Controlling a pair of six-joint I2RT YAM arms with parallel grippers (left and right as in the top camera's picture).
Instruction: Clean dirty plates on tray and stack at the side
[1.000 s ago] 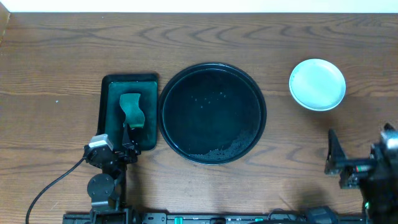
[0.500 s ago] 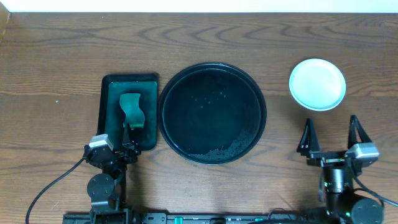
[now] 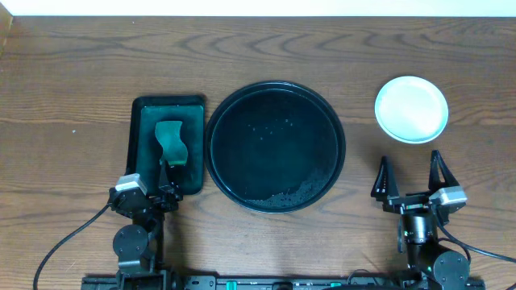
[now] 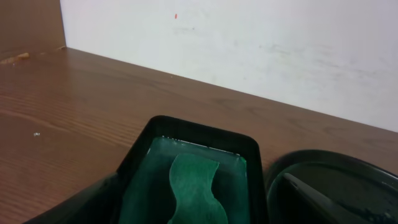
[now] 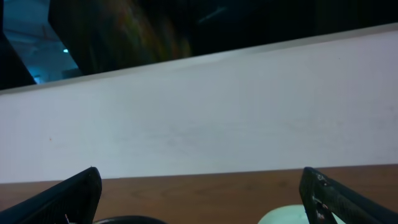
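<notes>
The large round black tray (image 3: 274,90) lies mid-table with only a few droplets on it; its rim also shows in the left wrist view (image 4: 348,163). A white plate (image 3: 411,109) with a pale rim rests on the bare wood to the right of the tray, and I cannot tell whether others lie under it. Its far edge peeks into the right wrist view (image 5: 283,216). My right gripper (image 3: 409,173) stands open just in front of that plate, nothing between its fingers (image 5: 68,199). My left gripper (image 3: 167,179) is open over the near end of the green tray, holding nothing.
A small rectangular dark green tray (image 3: 145,109) holds a wavy green sponge (image 3: 170,142) left of the black tray; both show in the left wrist view, tray (image 4: 186,127) and sponge (image 4: 194,186). A white wall runs along the table's far edge.
The right arm has swung in from the far right edge and turned, so its open gripper now points at the white plate. The left arm has not moved.
</notes>
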